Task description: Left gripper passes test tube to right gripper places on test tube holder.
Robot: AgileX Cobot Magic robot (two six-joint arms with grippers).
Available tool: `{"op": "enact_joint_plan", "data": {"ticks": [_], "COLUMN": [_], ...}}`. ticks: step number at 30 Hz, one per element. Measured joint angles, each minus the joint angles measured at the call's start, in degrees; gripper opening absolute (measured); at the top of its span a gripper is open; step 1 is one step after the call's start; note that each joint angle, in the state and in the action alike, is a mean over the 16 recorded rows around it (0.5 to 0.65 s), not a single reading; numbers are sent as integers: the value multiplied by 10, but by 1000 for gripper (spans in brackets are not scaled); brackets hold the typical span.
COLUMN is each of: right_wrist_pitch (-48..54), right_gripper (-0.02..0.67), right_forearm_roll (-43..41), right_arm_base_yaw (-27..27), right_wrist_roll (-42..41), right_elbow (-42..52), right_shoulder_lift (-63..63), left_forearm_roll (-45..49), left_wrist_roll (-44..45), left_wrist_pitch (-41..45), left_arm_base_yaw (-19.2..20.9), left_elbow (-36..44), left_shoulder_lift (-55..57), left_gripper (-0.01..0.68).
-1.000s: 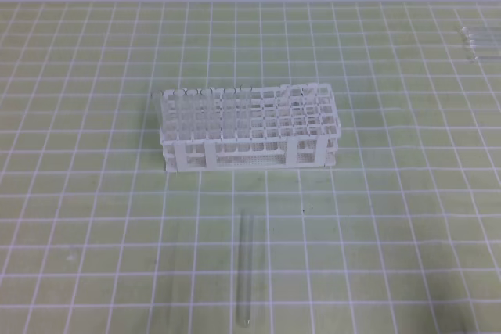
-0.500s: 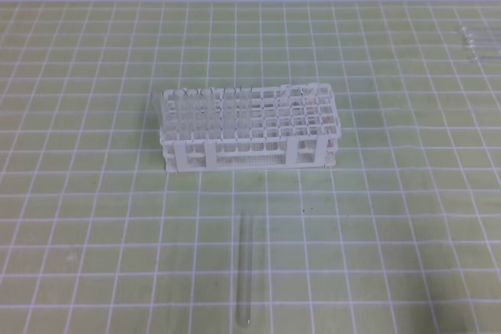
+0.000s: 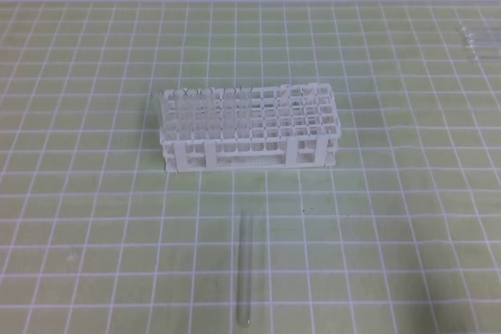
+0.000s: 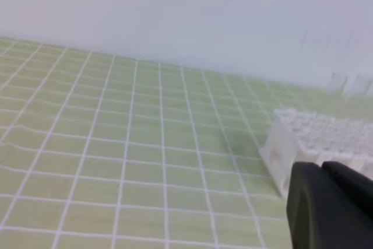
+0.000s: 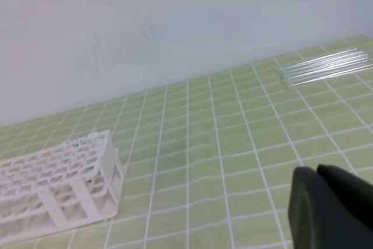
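A clear test tube [image 3: 244,271] lies flat on the green grid mat, in front of the rack and pointing toward it, with nothing touching it. The white test tube holder [image 3: 249,127] stands mid-mat; it also shows in the left wrist view as the holder [image 4: 315,138] and in the right wrist view as the holder [image 5: 58,173]. Neither arm appears in the exterior view. My left gripper [image 4: 322,168] shows only as black fingers pressed together at the lower right, holding nothing. My right gripper [image 5: 316,171] looks the same, shut and empty.
Several clear tubes [image 3: 205,101] stand in the holder's back left holes. A bundle of spare tubes [image 3: 479,39] lies at the mat's far right edge, seen also as the spare tubes [image 5: 326,65]. A pale wall bounds the mat at the back.
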Motion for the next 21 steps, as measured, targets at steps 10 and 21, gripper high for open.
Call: {"op": "enact_joint_plan", "data": {"ticks": [10,21], "right_wrist_pitch": [2,68], "right_gripper": [-2,-2], "right_forearm_roll": [25,53], "right_arm_base_yaw": [0,0], "right_wrist_roll": [0,-12], "right_elbow": [-1,-100], "right_shoulder_lift": [0,69], "left_forearm_roll": [-3,-8], "left_wrist_roll": [-71,-105], "left_wrist_pitch": [-48,-6], "left_arm_base_yaw": [0,0], "left_elbow": [-1,-65], "left_shoulder_lift": [1,45], "left_gripper": [0,0]}}
